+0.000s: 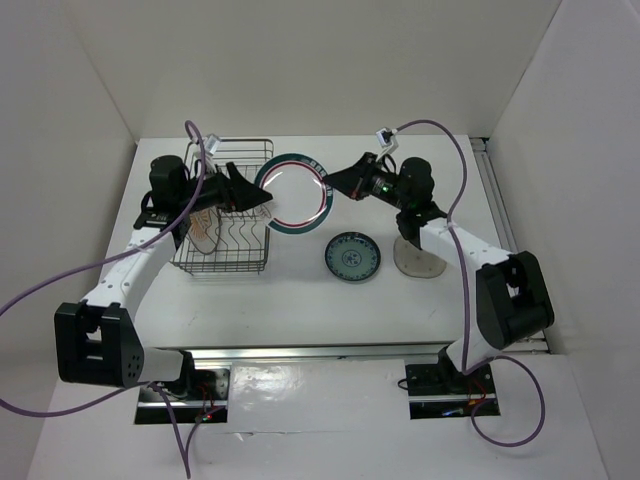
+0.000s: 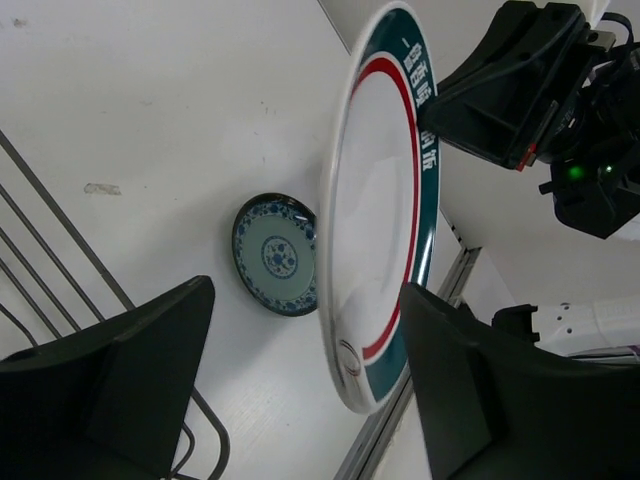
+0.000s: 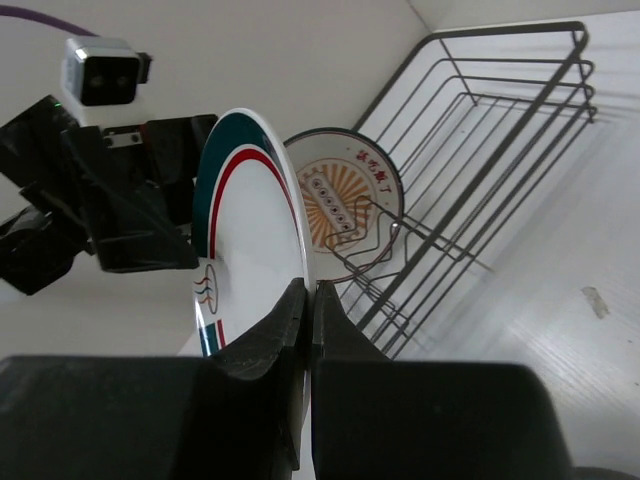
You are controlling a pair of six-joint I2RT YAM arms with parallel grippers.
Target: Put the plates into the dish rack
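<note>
Right gripper (image 3: 308, 300): jaws pinching the rim of the teal-rimmed white plate (image 1: 297, 195), held on edge in the air just right of the dish rack (image 1: 250, 160). Left gripper (image 2: 308, 295): jaws spread, straddling the opposite rim. Rack holds an orange-patterned plate (image 3: 345, 200) upright, prongs beside it free; blue-green plate (image 1: 352, 257) and translucent plate (image 1: 418, 262) lie flat on the table (image 1: 300, 300), to the right.

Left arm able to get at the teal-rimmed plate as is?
Probably yes: left pincer stands open with the edge of the teal-rimmed plate between its fingers; the right pincer grips the far edge.
</note>
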